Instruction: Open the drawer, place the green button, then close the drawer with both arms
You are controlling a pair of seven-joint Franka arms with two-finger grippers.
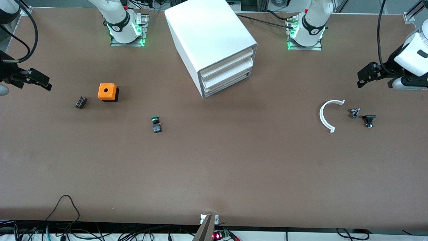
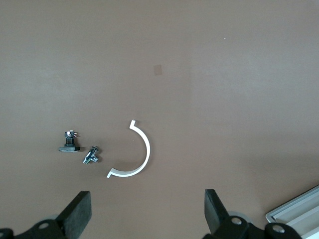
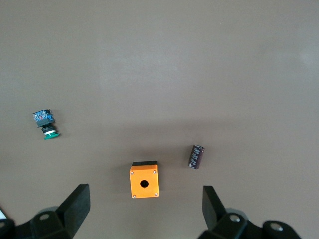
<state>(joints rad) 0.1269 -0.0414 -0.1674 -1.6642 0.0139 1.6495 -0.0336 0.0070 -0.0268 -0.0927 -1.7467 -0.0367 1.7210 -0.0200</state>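
Note:
The white cabinet [image 1: 210,43] stands between the arms' bases with all three drawers shut; the lowest drawer [image 1: 228,86] is closed. The button [image 1: 155,124], with its green cap and black body, lies on its side on the table, nearer the front camera than the cabinet. It also shows in the right wrist view [image 3: 46,123]. My right gripper [image 1: 37,79] is open and empty, up over the right arm's end of the table [image 3: 146,211]. My left gripper [image 1: 371,75] is open and empty, up over the left arm's end [image 2: 148,214].
An orange cube with a hole [image 1: 107,92] [image 3: 144,181] and a small black part [image 1: 80,102] [image 3: 196,157] lie toward the right arm's end. A white arc [image 1: 327,115] [image 2: 134,152] and two small metal parts [image 1: 354,112] [image 1: 369,119] lie toward the left arm's end.

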